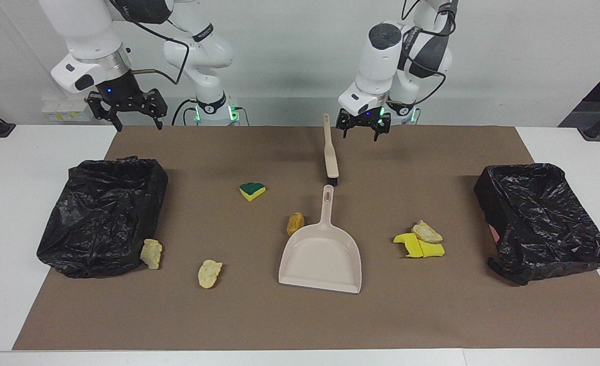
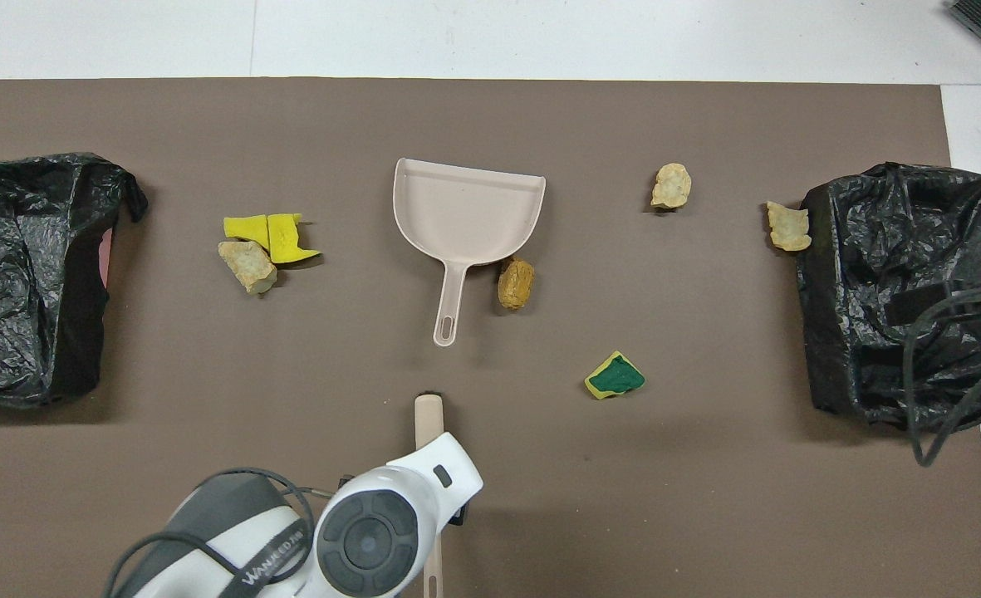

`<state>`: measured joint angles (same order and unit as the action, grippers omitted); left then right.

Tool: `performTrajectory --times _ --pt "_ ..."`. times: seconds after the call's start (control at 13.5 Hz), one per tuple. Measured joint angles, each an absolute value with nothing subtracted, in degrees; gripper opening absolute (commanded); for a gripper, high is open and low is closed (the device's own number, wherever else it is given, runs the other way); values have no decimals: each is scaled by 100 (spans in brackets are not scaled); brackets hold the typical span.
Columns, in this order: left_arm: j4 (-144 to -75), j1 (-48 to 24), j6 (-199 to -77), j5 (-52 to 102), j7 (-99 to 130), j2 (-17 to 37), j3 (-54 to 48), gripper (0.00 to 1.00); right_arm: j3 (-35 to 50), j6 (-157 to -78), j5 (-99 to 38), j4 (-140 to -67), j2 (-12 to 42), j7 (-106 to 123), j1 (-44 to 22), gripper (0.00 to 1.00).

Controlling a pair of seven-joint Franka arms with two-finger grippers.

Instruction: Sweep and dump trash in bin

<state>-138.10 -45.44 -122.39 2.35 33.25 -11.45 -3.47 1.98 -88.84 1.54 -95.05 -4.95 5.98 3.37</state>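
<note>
We judge the task barely begun: nothing is swept, and no scrap lies in the dustpan or, as far as we can see, in either bin.

We take the dustpan as our landmark. The trash lies loose on the mat around it. An orange-brown chunk touches its edge beside the handle. The yellow sponge pieces with a tan chunk sit toward the left arm's end from it. The yellow-and-green wedge lies nearer to the robots than the pan, toward the right arm's end. Two more tan chunks lie further that way, one against the black-lined bin. A second bin stands at the left arm's end.

The brush lies untouched, nearer to the robots than the pan's handle. Our left gripper hangs just beside the brush handle, jaws apart and empty. Our right gripper waits, raised over the mat's corner near the black-lined bin, jaws apart too.

What is left, we judge: taking up brush and pan, sweeping, dumping.
</note>
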Motion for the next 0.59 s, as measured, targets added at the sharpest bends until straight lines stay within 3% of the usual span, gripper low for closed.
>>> performTrajectory --times 0.59 --pt "-14404 -5186 -12911 256 3843 -1106 -340 100 218 -8885 154 -9505 -496 598 334 100"
